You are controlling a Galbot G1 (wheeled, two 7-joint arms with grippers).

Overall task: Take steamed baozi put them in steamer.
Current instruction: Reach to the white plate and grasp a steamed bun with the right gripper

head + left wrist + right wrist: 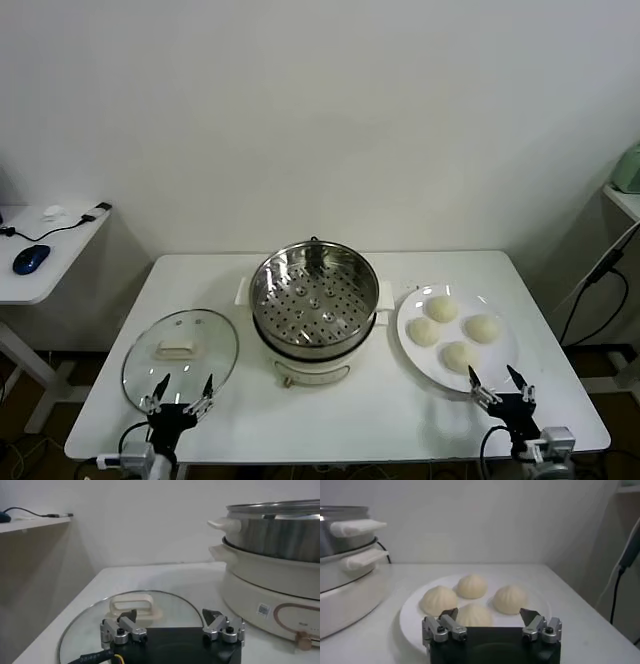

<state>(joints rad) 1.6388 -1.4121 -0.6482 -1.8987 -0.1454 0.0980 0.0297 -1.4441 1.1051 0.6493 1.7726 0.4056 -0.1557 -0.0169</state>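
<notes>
Baozi (453, 328) are sitting on a flat white plate (505, 361) at the table's right side, four cream buns grouped close together, just beside the steamer (314, 300). That steamer is standing in the middle of the white table (370, 420), its perforated tray showing bare inside the shiny steel wall (no bun is lying in it yet). A glass lid (180, 355) with a white handle is lying flat on the table to the steamer's left. The right gripper (500, 384) is hovering at the near rim of the plate with its fingers spread wide and pinching nothing; in the right wrist view the nearest bun is showing between them, apart from both tips. The left gripper (181, 391) is hanging over the near edge of the lid, fingers likewise spread apart and holding nothing.
</notes>
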